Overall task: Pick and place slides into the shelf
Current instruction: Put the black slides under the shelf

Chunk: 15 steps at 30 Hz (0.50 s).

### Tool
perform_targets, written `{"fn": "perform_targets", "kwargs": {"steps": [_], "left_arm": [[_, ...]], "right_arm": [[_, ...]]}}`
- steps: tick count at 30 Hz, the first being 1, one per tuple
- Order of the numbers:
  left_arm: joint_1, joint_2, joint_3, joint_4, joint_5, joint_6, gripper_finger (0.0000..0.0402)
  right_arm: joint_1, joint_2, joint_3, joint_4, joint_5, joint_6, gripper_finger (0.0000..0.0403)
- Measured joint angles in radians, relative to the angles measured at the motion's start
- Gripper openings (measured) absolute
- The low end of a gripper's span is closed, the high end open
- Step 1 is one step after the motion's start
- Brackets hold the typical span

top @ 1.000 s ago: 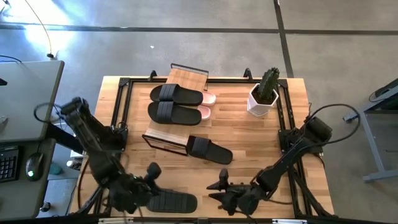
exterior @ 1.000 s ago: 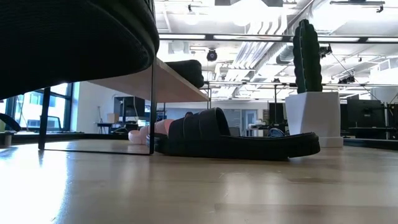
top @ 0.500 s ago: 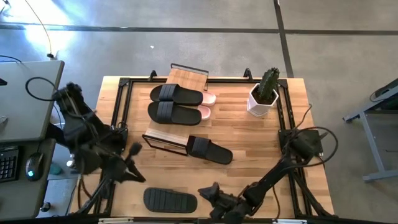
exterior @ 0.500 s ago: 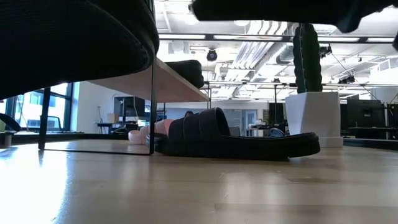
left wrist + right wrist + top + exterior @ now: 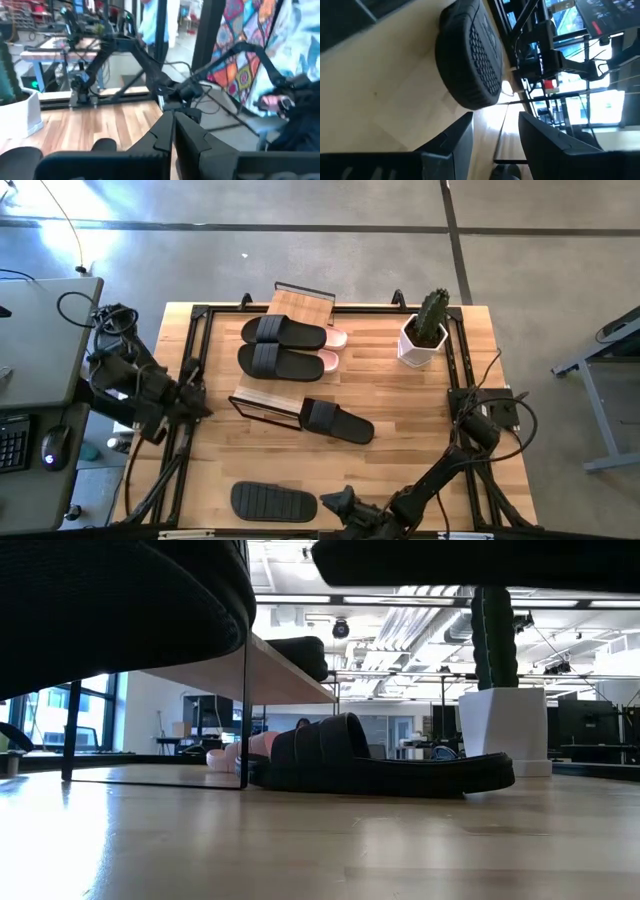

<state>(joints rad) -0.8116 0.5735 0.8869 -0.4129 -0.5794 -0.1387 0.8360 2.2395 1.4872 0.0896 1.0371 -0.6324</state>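
Your right gripper (image 5: 335,500) hangs at the table's near edge, fingers apart and holding nothing. Just beside it lies 1 overturned black slide (image 5: 273,502), sole up. Farther off stands the shelf (image 5: 284,388), carrying 2 black slides. Your left gripper (image 5: 200,408) sits closed and empty.

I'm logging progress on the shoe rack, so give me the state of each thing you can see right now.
Shelf: upright, partly filled.
Two black slides: resting on the shelf.
Pink slides: on the table under the shelf, mostly hidden.
Black slide: upright on the table beside the shelf.
Upside-down black slide: sole up on the table.
Left hand: shut, empty.
Right hand: open, empty.
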Motion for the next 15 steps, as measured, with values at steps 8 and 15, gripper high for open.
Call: {"fn": "perform_targets", "kwargs": {"steps": [8, 15], "left_arm": [[0.000, -0.168, -0.091, -0.006, -0.108, 0.001, 0.0007], [0.000, -0.200, -0.096, -0.005, -0.114, 0.000, 0.0007]], "right_arm": [[0.005, 0.000, 0.000, 0.004, -0.057, 0.030, 0.0147], [0.005, 0.000, 0.000, -0.017, -0.069, 0.032, 0.0147]]}}
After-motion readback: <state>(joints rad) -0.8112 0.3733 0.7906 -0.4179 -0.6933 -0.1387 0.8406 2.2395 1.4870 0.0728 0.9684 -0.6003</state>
